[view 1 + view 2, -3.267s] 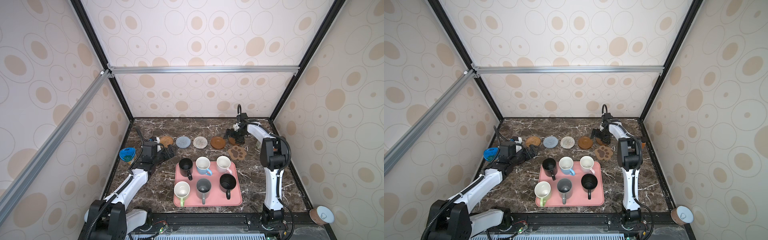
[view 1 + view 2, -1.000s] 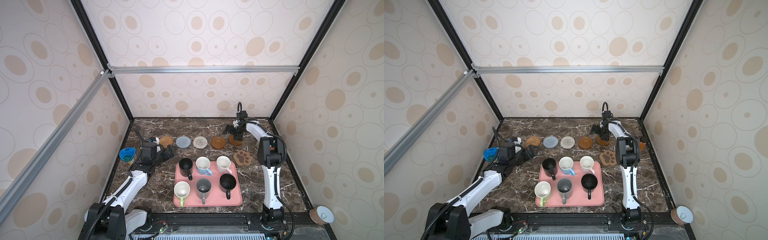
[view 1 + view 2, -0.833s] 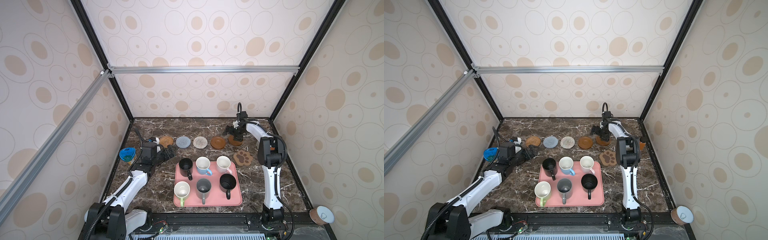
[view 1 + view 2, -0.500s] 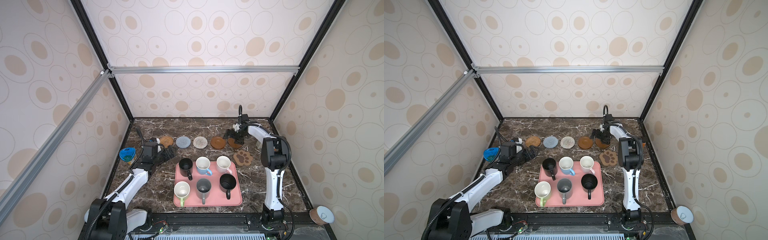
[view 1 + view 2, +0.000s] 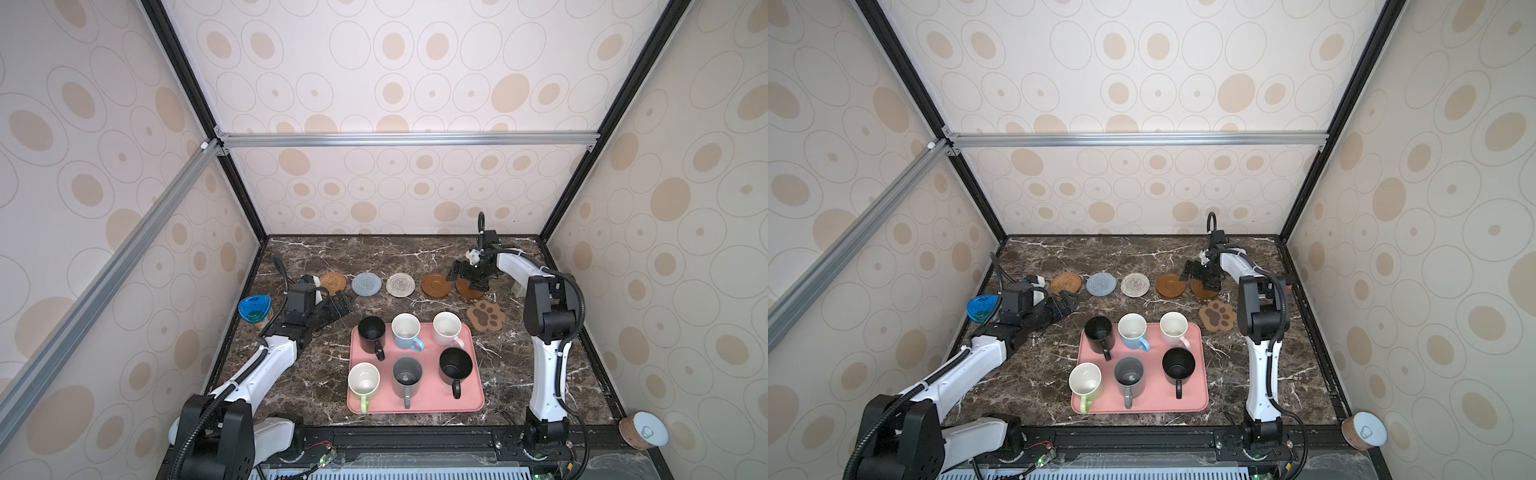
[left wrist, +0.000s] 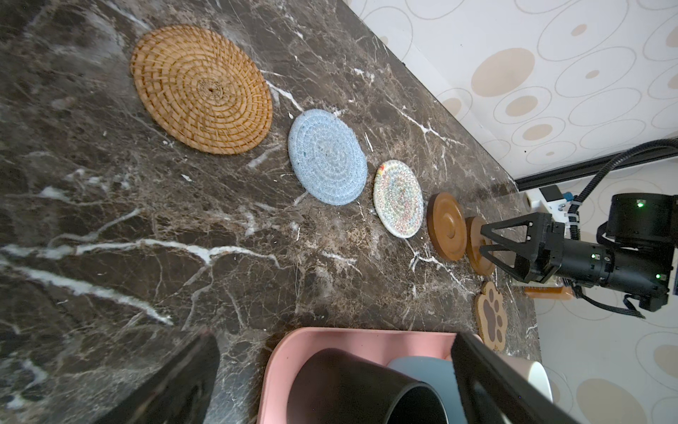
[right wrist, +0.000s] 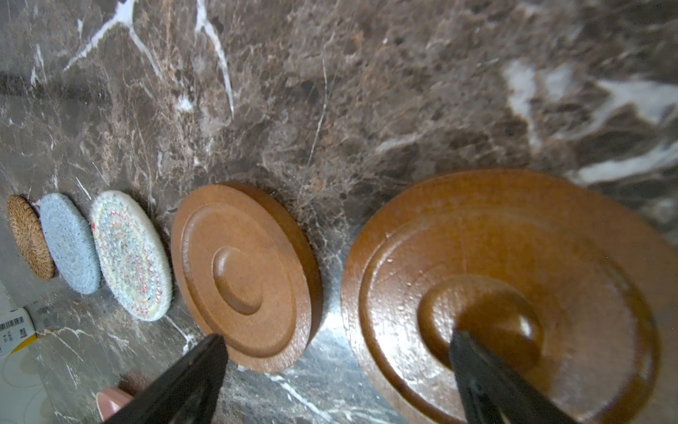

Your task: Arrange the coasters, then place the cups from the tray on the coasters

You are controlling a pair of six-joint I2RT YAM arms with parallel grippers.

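Noted paw-shaped coaster (image 5: 485, 314) shifted right and nearer since earlier frame, off row. Row on table (image 5: 316, 382): rattan coaster (image 5: 333, 281), blue-grey coaster (image 5: 366, 284), cream coaster (image 5: 400, 285), wooden disc (image 5: 435, 285), second wooden disc (image 7: 532, 235). Right jaws apart, empty, over second wooden disc; contact unclear. Left jaws apart, empty, near black mug (image 5: 371, 330). All six mugs (image 5: 406, 374) on pink tray (image 5: 430, 400).

Pink tray (image 5: 474, 400), six upright mugs: far row black (image 5: 371, 330), light blue (image 5: 406, 331), pale pink (image 5: 447, 328); near row green (image 5: 363, 382), grey (image 5: 407, 375), second black (image 5: 456, 366). Beyond tray, flat coaster row: rattan (image 5: 333, 282), blue-grey (image 5: 366, 284), cream (image 5: 400, 285), wooden disc (image 5: 434, 285), second wooden disc (image 7: 513, 238); paw coaster (image 5: 485, 316) beside tray's far right corner.
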